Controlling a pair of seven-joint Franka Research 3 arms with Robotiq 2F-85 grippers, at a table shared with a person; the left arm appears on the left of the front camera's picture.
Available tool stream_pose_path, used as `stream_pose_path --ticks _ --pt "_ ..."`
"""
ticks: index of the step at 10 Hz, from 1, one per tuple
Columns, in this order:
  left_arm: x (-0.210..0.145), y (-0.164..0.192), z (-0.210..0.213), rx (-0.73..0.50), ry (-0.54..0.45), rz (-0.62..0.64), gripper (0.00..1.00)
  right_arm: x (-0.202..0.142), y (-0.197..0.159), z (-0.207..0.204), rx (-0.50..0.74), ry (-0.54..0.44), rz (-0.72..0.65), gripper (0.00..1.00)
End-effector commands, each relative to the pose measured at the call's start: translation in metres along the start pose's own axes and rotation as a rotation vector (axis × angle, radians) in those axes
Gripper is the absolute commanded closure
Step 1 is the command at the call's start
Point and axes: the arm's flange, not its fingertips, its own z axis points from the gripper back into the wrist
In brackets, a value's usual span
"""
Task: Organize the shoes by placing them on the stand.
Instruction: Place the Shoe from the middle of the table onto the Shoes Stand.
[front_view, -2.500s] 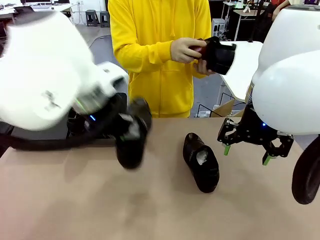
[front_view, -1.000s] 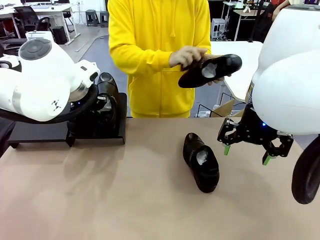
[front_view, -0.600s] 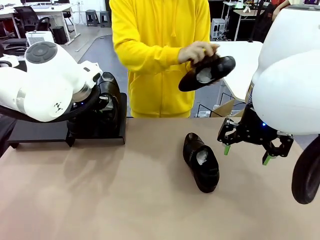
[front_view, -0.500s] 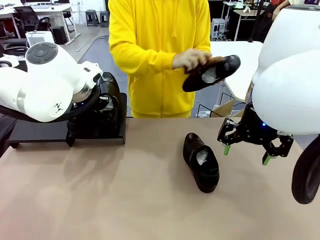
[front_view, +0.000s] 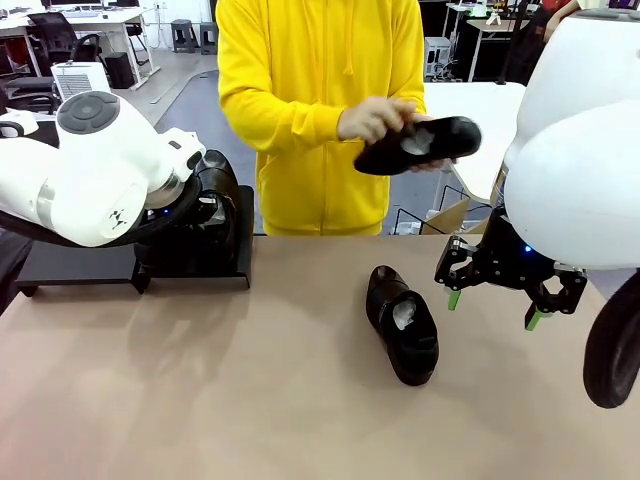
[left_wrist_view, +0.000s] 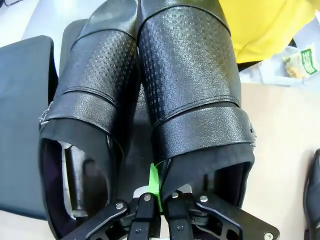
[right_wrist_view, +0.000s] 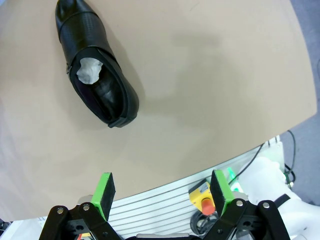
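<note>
Two black shoes stand side by side on the black stand, toes pointing away from the camera. My left gripper is shut on the inner collar of the right-hand shoe, beside the other shoe. From the front, my left arm covers most of this pair on the stand. A third shoe lies on the table with pale paper inside it. My right gripper hangs open to its right. The person holds a fourth shoe in both hands.
The tan table has free room in the middle and at the front. Its near edge runs under my right gripper, with a yellow box carrying a red button below it. A white table stands behind the person.
My left arm swung left with a shoe and set it on the stand beside the first one, then held nearly still. The person keeps turning the fourth shoe. My right arm has not moved.
</note>
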Motion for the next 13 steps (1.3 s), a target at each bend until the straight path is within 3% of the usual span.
stream_pose_path --ticks 1,3,8,12,13 --pt "0.006 -0.004 -0.002 0.015 -0.002 0.009 0.92 0.003 0.001 0.000 0.035 0.016 0.020 0.00" --pt "0.006 -0.005 0.000 0.016 -0.007 -0.003 0.54 0.003 0.001 0.000 0.035 0.016 0.020 0.00" --pt "0.011 -0.006 0.032 0.015 -0.095 0.010 0.54 0.003 0.001 0.000 0.035 0.016 0.020 0.00" --pt "-0.003 -0.011 0.108 -0.002 -0.126 0.026 0.54 0.003 0.001 0.000 0.035 0.016 0.020 0.00" --pt "0.017 -0.012 0.066 -0.012 -0.112 0.008 0.54 0.003 0.001 0.000 0.035 0.016 0.020 0.00"
